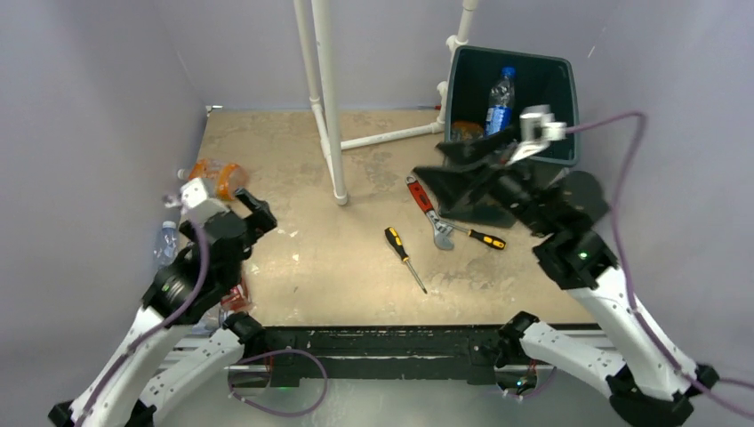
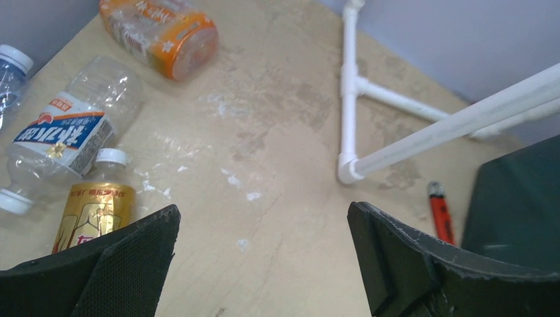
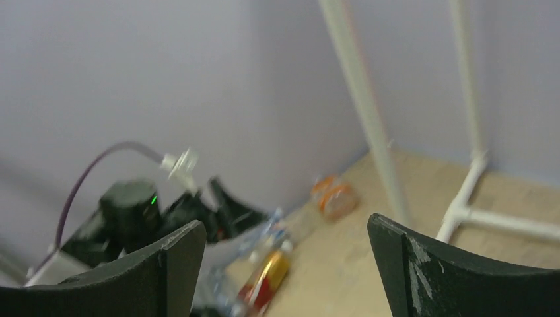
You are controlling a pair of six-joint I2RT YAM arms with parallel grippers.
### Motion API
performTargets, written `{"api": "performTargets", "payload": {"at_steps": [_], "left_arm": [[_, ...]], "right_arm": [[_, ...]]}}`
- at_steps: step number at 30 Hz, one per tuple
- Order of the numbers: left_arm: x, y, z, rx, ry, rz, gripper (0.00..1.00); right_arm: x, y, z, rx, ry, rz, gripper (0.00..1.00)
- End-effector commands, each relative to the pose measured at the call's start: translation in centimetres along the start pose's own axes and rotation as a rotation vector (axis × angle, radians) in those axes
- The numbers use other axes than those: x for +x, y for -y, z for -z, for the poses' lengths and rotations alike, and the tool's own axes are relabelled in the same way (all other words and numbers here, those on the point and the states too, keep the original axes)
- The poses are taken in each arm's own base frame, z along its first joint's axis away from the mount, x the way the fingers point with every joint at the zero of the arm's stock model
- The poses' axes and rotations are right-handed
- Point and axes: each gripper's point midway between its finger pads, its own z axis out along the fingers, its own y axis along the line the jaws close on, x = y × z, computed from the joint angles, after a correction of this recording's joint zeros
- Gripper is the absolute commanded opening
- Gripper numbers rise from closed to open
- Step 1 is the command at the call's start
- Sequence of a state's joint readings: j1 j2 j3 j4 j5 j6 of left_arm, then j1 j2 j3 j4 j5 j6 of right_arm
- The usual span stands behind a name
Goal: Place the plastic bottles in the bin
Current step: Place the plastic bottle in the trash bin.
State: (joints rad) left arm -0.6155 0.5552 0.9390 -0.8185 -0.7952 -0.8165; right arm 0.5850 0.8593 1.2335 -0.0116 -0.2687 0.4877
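Bottles (image 2: 59,132) bunched at the left edge of the table (image 1: 293,160) near my wide, empty left gripper (image 2: 264,224), at least two bottles in the bin (image 1: 551,89) at the far right corner, my right gripper (image 3: 284,244) wide, empty, by its rim

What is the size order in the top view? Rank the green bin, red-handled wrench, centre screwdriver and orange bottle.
1. Dark green plastic bin.
2. Red-handled metal wrench and yellow-and-black screwdriver: alike in length, unranked.
3. Orange-tinted plastic bottle: shorter but thicker.
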Motion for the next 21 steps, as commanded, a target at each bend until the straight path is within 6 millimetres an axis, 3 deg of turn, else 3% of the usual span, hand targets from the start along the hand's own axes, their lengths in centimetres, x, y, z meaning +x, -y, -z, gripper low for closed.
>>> {"api": "performTargets", "payload": {"at_steps": [1, 5, 8, 12, 16, 20, 21], "left_arm": [[3.0, 0.4, -2.2, -0.134, -0.126, -0.118, 0.99], [3.3, -0.4, -3.0, -0.241, -0.134, -0.18, 0.99], [2.8, -1.3, -2.9, -0.284, -0.098, -0.171, 0.99], [2.5, -2.5, -3.1, -0.349, -0.061, -0.191, 0.99], [3.4, -4.2, -4.1, -0.414, -0.087, -0.186, 0.99], [5.2, -7.9, -6.6, -0.474, -0.203, -0.139, 0.99], [5.5, -9.8, -7.2, -0.527, -0.236, -0.098, 0.99]], "right_arm": [[9.2, -0.9, -1.0, 0.013, -0.209, -0.059, 0.96], [16.7, -3.2, -0.8, 0.053, -0.36, -0.043, 0.97], [20.4, -3.1, 0.0, 0.07, -0.413, -0.052, 0.99], [22.6, -2.6, 1.4, 0.055, -0.408, -0.106, 0.99], [24.2, -1.6, 2.7, 0.092, -0.432, -0.128, 0.99], [25.3, -1.2, 4.0, 0.091, -0.449, -0.148, 0.99], [25.7, -1.1, 4.4, 0.091, -0.456, -0.152, 0.99]]}}
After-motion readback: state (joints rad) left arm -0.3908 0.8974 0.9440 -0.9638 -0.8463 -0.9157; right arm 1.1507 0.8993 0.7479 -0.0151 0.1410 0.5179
